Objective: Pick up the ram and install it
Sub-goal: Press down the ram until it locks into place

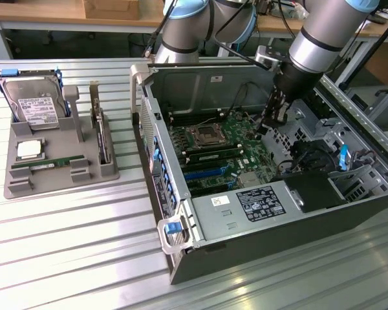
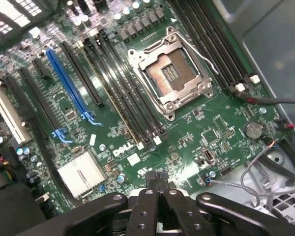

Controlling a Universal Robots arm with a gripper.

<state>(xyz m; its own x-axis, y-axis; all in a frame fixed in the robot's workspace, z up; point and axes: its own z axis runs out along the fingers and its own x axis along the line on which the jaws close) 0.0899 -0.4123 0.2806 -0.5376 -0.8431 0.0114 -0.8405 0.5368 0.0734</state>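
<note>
The ram (image 1: 48, 165) is a thin green strip lying flat in the front slot of the grey holder (image 1: 16, 187), at the exterior view's left on the table. My gripper (image 1: 267, 128) is far from it, lowered inside the open computer case (image 1: 181, 258) over the motherboard (image 1: 226, 152). In the wrist view the gripper (image 2: 157, 176) is shut, its black fingertips pressed together with nothing between them. It hangs above the board's edge near the heatsink (image 2: 81, 173). The long black memory slots (image 2: 132, 105) run beside the open processor socket (image 2: 169, 76).
The grey holder also carries a hard drive (image 1: 32, 103), a square silver processor chip (image 1: 29, 150) and an upright card with a metal bracket (image 1: 98, 129). A power supply (image 1: 258, 203) fills the case's front. Loose cables (image 2: 265, 169) lie near the board's corner.
</note>
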